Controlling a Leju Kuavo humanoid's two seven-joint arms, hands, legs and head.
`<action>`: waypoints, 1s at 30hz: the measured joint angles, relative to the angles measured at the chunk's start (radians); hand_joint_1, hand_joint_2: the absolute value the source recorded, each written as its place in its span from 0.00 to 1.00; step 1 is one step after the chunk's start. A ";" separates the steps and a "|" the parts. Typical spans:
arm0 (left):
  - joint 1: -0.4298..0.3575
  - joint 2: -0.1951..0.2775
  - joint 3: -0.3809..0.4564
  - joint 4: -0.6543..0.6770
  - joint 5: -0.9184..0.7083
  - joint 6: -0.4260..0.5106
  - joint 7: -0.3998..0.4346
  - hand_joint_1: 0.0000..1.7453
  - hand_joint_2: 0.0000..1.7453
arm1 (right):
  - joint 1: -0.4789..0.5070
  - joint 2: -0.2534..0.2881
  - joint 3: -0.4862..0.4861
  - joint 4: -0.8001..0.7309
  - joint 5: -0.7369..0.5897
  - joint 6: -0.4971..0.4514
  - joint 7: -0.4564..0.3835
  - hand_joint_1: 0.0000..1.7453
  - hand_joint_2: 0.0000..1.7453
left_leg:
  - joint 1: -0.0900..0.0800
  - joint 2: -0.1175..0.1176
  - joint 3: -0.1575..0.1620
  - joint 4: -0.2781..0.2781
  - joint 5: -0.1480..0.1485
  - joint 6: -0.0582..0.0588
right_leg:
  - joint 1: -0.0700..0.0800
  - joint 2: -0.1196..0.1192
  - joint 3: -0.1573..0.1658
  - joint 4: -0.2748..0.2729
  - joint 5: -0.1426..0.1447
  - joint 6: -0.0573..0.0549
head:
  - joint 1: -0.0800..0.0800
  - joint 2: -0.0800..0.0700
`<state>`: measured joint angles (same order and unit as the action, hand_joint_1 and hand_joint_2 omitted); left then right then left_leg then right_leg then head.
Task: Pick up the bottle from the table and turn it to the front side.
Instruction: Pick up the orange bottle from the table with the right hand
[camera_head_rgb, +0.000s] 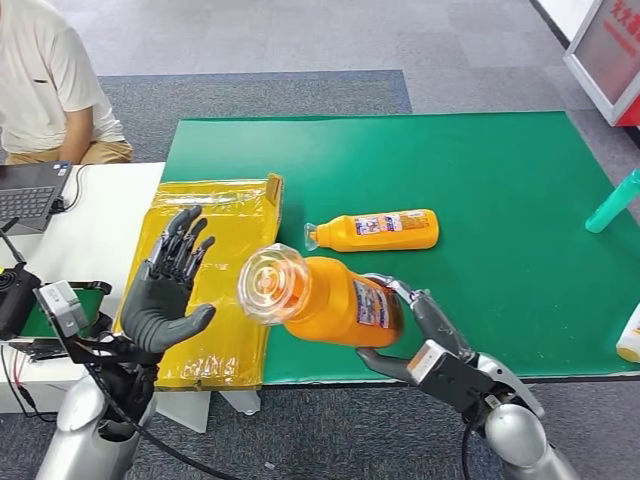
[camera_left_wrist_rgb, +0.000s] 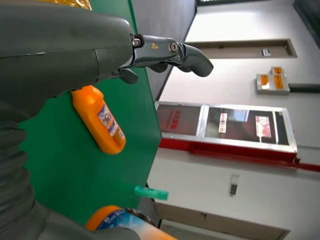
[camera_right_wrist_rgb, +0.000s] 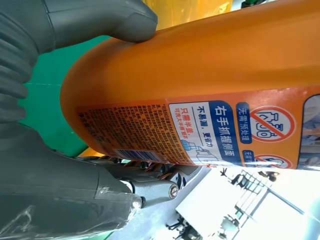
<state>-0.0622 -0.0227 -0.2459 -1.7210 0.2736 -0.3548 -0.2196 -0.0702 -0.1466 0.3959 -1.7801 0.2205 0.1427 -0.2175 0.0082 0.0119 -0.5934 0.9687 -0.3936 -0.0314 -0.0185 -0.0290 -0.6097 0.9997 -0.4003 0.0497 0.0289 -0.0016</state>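
I see my right hand (camera_head_rgb: 423, 335) gripping the orange bottle (camera_head_rgb: 332, 298), lying sideways, clear cap toward my spread, empty left hand (camera_head_rgb: 162, 295).

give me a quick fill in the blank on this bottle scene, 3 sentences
1. The right hand grips an ____ bottle by its base.
2. A second bottle lies on its side on the ____ mat.
3. The left hand holds ____, with its fingers spread.

Missing words: orange; green; nothing
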 joint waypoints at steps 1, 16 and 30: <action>-0.012 0.001 -0.012 0.004 0.001 -0.008 0.007 0.00 1.00 | -0.007 0.001 0.006 0.007 0.004 -0.003 0.003 1.00 1.00 | 0.000 0.000 0.000 0.000 0.000 0.000 | 0.000 0.000 0.000 0.000 0.000 0.000 | 0.000 0.000; -0.101 0.008 -0.189 0.044 -0.004 -0.063 0.049 0.00 1.00 | -0.088 0.010 0.041 0.095 0.027 -0.026 0.035 1.00 1.00 | 0.000 0.000 0.000 0.000 0.000 0.000 | 0.000 0.000 0.000 0.000 0.000 0.000 | 0.000 0.000; -0.107 0.040 -0.233 0.028 -0.157 -0.028 0.002 0.00 1.00 | -0.162 0.009 0.055 0.107 0.041 0.003 0.084 1.00 1.00 | 0.000 0.000 0.000 0.000 0.000 0.000 | 0.000 0.000 0.000 0.000 0.000 0.001 | 0.000 0.000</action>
<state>-0.1688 0.0177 -0.4789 -1.6927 0.1170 -0.3832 -0.2173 -0.2325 -0.1373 0.4509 -1.6735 0.2613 0.1457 -0.1331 0.0081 0.0119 -0.5937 0.9687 -0.3934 -0.0312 -0.0185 -0.0290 -0.6098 0.9996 -0.3999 0.0503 0.0289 -0.0016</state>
